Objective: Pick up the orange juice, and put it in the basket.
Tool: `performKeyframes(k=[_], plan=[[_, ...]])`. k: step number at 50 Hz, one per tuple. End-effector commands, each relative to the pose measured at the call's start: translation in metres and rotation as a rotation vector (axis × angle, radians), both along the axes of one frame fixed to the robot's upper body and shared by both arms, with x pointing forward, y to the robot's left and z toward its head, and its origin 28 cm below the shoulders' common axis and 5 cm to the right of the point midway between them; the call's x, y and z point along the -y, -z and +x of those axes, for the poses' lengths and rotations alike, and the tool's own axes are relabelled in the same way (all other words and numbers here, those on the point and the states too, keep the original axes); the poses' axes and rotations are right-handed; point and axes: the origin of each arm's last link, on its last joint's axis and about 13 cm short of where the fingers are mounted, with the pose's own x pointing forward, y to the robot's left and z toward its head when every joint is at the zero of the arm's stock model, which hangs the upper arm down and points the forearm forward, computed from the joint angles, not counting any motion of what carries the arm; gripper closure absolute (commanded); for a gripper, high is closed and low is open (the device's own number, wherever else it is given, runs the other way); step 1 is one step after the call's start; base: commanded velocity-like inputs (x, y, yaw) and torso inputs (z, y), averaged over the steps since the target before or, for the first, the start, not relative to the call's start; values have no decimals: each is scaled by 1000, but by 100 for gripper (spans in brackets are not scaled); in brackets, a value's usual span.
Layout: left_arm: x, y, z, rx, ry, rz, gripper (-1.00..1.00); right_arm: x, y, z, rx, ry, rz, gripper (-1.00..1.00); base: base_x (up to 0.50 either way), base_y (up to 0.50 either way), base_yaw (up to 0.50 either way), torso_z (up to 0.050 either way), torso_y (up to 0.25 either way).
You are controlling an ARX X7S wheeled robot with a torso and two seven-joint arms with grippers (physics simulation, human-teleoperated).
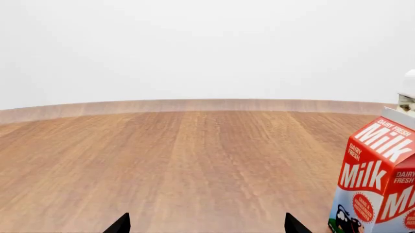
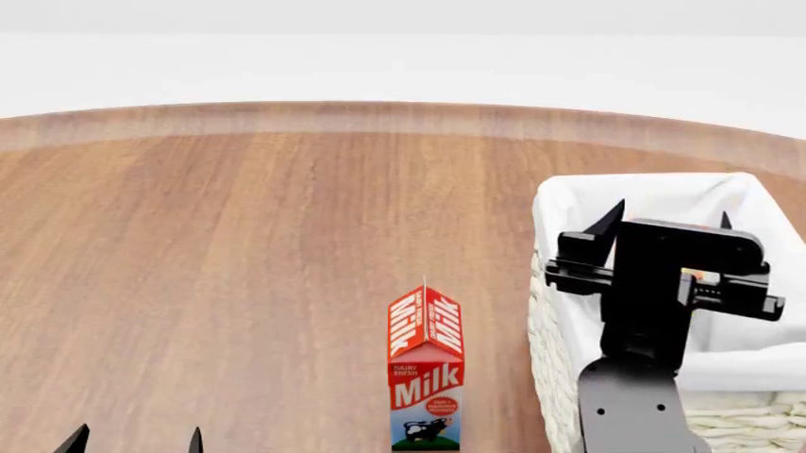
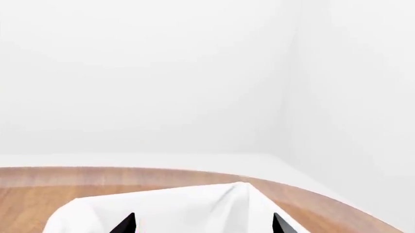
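The basket (image 2: 545, 283), cream wicker with a white cloth liner, stands at the right of the wooden table in the head view. My right gripper (image 2: 670, 217) hovers over its inside, open, with nothing between its fingertips. In the right wrist view the same gripper (image 3: 203, 224) looks down on the white liner (image 3: 162, 204). The orange juice is hidden. Only a small orange patch (image 2: 689, 276) peeks from behind the right gripper's body inside the basket, too little to identify. My left gripper (image 2: 135, 442) stays low at the near left, open and empty over bare wood (image 1: 207, 225).
A red-and-white Milk carton (image 2: 426, 382) stands upright just left of the basket; it also shows in the left wrist view (image 1: 376, 179), with a corner of the basket (image 1: 408, 92) behind it. The table's far edge (image 2: 377, 113) runs straight before a white wall.
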Motion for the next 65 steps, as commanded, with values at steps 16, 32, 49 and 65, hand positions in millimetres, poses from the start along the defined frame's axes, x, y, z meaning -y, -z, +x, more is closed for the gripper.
performKeyframes(k=[16,32,49,65], plan=[[0,0,0,0,0,0,-100,-9,-17,-7,65,-56,-2,-100,0,0,0,0,0],[0,0,0,0,0,0,-100,-10,-42,-32,158,-132,-17,-100,0,0,0,0,0],[0,0,0,0,0,0,-100,-17,-65,-68,253,-223,-8,-100,0,0,0,0,0],[0,0,0,0,0,0,-100,-67,50,-214,256,-566,454,-100,0,0,0,0,0]])
